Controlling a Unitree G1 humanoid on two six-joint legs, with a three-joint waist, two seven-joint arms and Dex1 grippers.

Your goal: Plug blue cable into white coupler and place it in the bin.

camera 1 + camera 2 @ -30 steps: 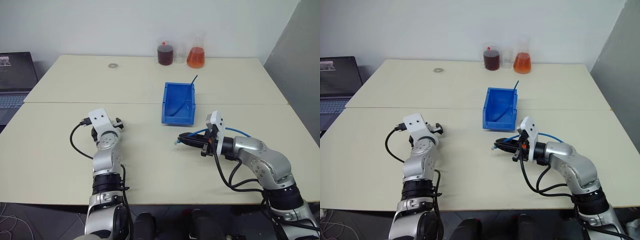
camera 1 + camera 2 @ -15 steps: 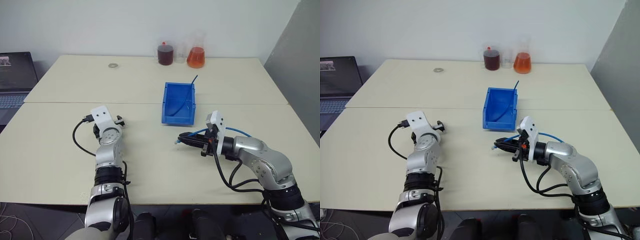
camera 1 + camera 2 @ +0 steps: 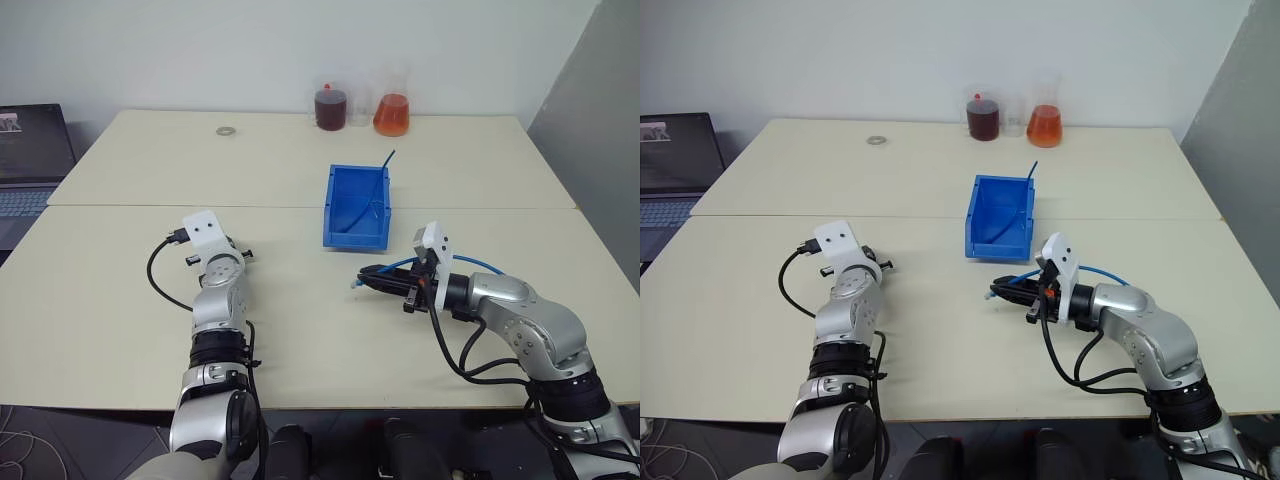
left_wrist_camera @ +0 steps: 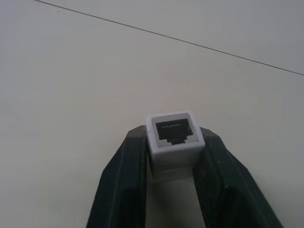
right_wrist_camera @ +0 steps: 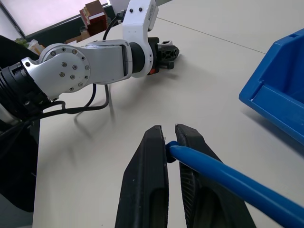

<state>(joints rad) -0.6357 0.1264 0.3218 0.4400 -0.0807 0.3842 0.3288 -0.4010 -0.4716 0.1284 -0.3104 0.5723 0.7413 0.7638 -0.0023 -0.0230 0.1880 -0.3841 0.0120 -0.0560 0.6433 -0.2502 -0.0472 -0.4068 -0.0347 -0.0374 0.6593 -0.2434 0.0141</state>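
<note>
On the matte cream table [image 3: 120,300], the left gripper [image 4: 173,156] clamps the white coupler [image 4: 174,137], a small boxy plastic block whose dark socket faces toward the wrist camera. Farther back sits the bright blue bin [image 3: 357,207]. At right, the right gripper [image 5: 170,142] pinches the smooth, light-blue cable [image 5: 223,178].

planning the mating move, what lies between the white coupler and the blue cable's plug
Bare tabletop in the left eye view, between the white coupler and the blue cable.
</note>
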